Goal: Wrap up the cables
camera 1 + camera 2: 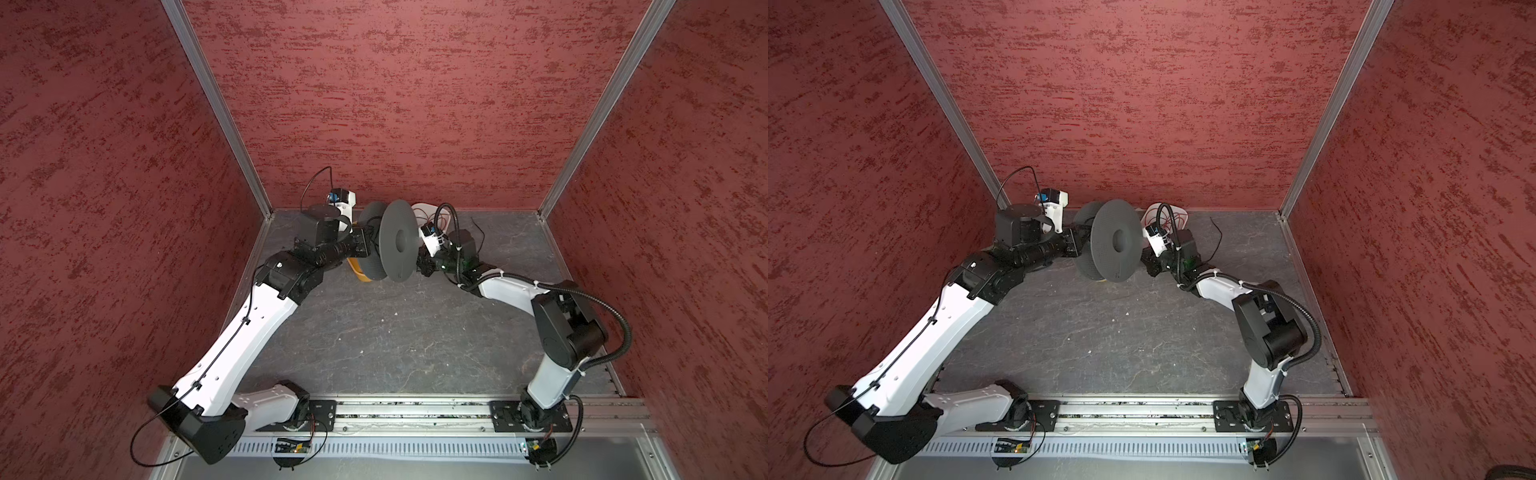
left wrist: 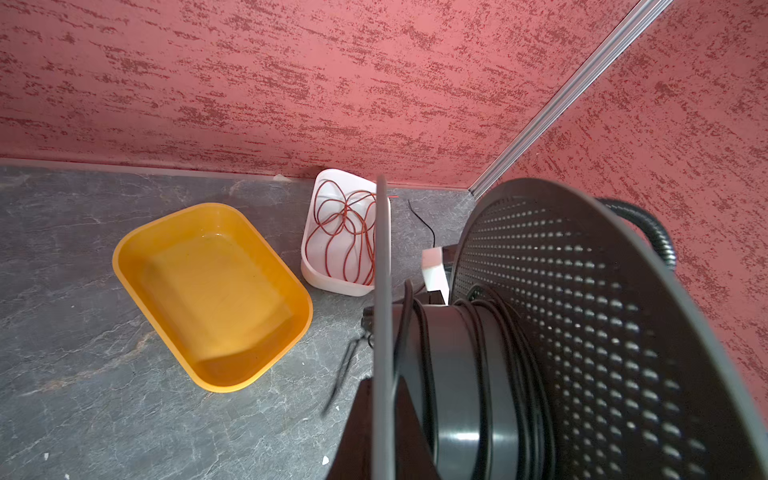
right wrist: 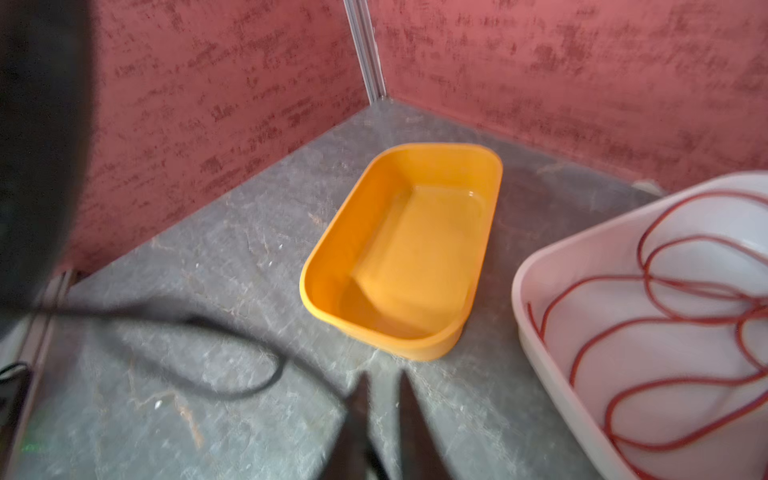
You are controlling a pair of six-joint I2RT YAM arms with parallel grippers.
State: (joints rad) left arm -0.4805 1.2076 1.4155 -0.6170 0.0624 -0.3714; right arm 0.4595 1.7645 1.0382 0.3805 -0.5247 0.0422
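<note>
Black wire (image 2: 478, 328): I see several turns already on the hub. A slack length hangs off it, and what looks like its loose end lies on the table (image 1: 395, 332) near the white tray.
Spool (image 1: 397, 241): It is lifted off the table between the two arms, with its axis roughly level.
Left gripper (image 1: 362, 245): The jaws are closed on the spool at its near flange and carry it.
Right gripper (image 3: 382, 386): The jaws are pressed nearly together. The blurred wire (image 3: 195, 321) runs straight into them, so I judge it pinched there.
Step in hand: I read this as mid-winding, with a fresh grip on the slack and part of the wire not yet wound.
Next move: I want to lead the pinched length around the hub between the flanges. The tension has to stay light so the earlier turns stay seated.
Yellow tray (image 2: 216, 205): It sits on the table below the spool and is empty.
White tray (image 2: 328, 282): It stands against the back wall beside the yellow tray and holds a loose tangle of red cord (image 2: 345, 216).
Red cord: It is untouched and not on the spool.
</note>
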